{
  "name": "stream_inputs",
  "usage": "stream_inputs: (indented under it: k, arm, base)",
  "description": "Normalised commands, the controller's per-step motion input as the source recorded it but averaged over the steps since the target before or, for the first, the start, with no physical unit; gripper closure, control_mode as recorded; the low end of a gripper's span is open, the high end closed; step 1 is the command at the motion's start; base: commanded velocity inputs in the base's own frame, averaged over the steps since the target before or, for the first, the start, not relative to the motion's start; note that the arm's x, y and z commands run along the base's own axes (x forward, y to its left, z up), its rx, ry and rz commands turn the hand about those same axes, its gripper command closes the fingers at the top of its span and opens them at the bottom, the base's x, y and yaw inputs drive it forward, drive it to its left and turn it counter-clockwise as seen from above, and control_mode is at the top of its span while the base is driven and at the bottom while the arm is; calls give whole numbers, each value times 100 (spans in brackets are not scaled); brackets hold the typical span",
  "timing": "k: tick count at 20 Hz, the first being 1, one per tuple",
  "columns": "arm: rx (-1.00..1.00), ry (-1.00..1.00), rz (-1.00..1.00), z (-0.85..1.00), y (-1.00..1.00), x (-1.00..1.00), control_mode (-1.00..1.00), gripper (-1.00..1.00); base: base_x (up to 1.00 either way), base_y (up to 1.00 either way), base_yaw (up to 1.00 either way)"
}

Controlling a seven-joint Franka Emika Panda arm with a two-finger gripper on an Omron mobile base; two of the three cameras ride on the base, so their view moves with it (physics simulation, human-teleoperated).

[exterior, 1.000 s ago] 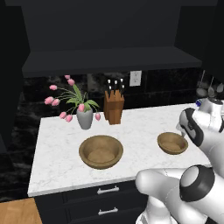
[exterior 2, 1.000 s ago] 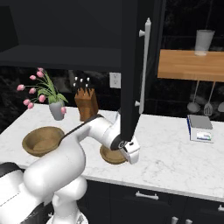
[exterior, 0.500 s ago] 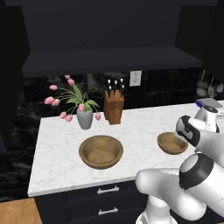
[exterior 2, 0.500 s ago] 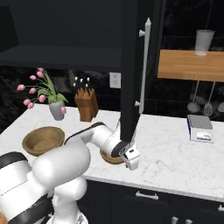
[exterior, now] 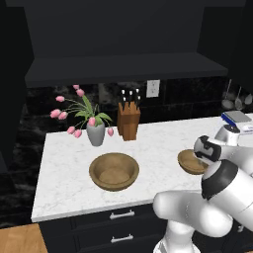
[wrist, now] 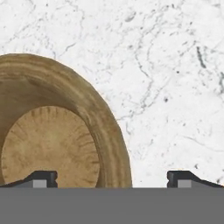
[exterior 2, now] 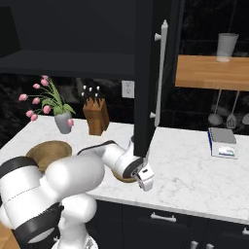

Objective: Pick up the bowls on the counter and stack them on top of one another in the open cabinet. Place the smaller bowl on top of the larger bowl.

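The jaws are held wide apart, one fingertip point(wrist: 43, 178) seen over the smaller bowl point(wrist: 52, 135) and the other over bare counter point(wrist: 175, 65). Two wooden bowls are counted on the counter: the smaller under the gripper point(exterior 2: 145, 181), the larger bowl point(exterior: 113, 171) well apart, near one vase point(exterior: 96, 133) and one knife block point(exterior: 128, 121).

Black marble backsplash point(exterior: 44, 106) behind the work surface, with a white wall outlet point(exterior: 153, 88) up and back of the end effector. Grey vase of pink tulips point(exterior: 95, 131) and wooden knife block point(exterior: 129, 121) stand well to its left. Wooden shelf point(exterior 2: 212, 72) high to its right holds a glass point(exterior 2: 226, 46); utensils point(exterior 2: 222, 108) hang beneath. Wood floor point(exterior: 20, 239) at lower left.
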Motion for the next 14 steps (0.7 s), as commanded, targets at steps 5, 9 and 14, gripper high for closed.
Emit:
stream_inputs:
  k: [5,9,14]
  arm:
    - [0,0,0,-8,0,17,-100,100]
    - [0,0,0,0,0,0,-100,100]
    - [0,-6,0,15,0,0,-100,100]
  base:
    - [0,0,0]
    - [0,0,0]
    - [0,0,0]
